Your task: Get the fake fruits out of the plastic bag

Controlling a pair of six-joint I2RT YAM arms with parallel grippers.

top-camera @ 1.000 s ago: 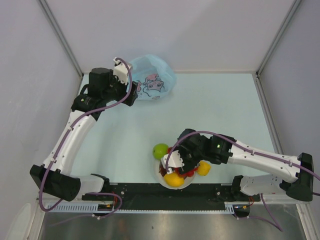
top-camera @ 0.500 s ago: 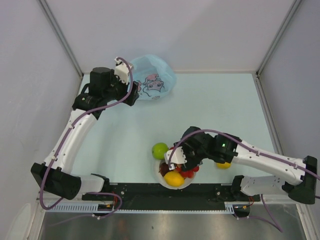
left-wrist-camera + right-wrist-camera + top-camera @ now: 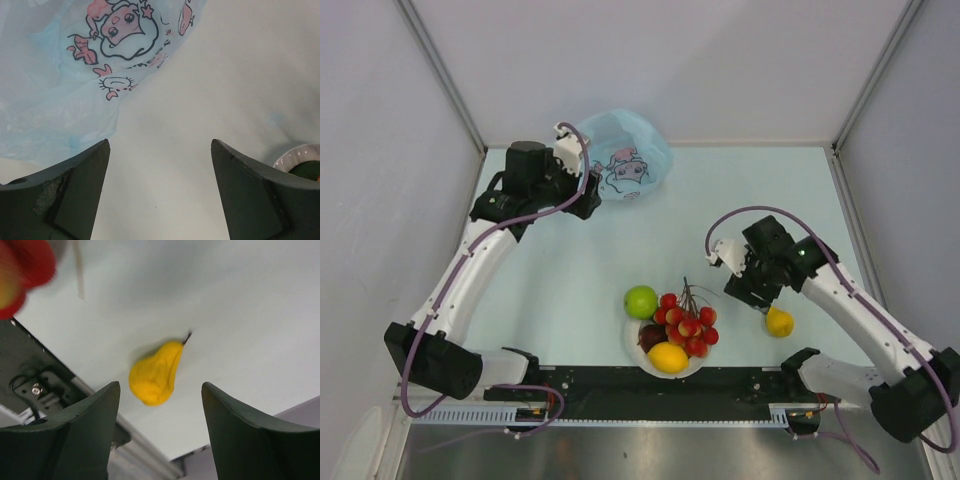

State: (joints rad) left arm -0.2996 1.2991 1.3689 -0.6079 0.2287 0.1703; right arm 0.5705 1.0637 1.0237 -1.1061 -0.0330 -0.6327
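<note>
Top: your plastic bag (image 3: 625, 160) sits in the surface's far-left corner, just beyond the left gripper (image 3: 586, 192); that arm is nearer. Left wrist: jaws apart, empty, bag ahead-left. Right wrist: right gripper (image 3: 161, 390) spread, empty, above yellow pear (image 3: 152, 375).

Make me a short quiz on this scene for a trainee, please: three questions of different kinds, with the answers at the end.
1. True or false: the right claw grips the yellow pear.
2. Which claw is next to the plastic bag?
3. Relative to the white bowl, where is the green apple? A) inside it B) beside it, on the table C) far behind it

Key: 1 false, it hangs open over the pear; 2 the left claw; 3 A.
</note>
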